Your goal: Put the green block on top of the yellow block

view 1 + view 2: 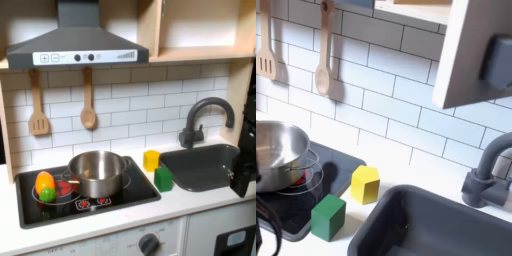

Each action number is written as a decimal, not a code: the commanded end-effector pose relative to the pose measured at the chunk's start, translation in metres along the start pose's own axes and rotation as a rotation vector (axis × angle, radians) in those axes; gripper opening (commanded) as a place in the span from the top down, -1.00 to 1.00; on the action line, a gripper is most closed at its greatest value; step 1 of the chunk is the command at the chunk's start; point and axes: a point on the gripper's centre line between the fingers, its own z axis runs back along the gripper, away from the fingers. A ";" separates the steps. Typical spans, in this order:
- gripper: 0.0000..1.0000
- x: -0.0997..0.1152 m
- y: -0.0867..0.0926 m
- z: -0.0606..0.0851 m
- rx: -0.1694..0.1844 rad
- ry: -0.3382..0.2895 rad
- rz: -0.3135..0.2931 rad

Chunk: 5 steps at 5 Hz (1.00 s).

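Note:
The yellow block (151,159) (365,185) sits on the white counter between the stove and the sink. The green block (163,178) (327,217) rests on the counter just in front of it, close to the stove's corner, with a small gap between the two. A dark part of my arm with the gripper (245,168) shows at the first exterior view's right edge, over the sink's right end and well away from both blocks. Its fingers are too dark and cut off to read.
A steel pot (97,172) (276,150) stands on the black stove (140,190), with rounded green-and-orange toy food (45,185) beside it. The dark sink (200,160) (436,225) and faucet (205,115) (491,170) lie right of the blocks. A wooden spoon (88,105) and a spatula (38,110) hang on the tiled wall.

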 end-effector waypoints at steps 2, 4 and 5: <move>-1.00 0.005 0.004 -0.003 0.006 -0.001 0.014; -1.00 0.019 0.011 -0.009 0.009 -0.019 0.047; -1.00 0.035 0.015 -0.014 0.006 -0.034 0.053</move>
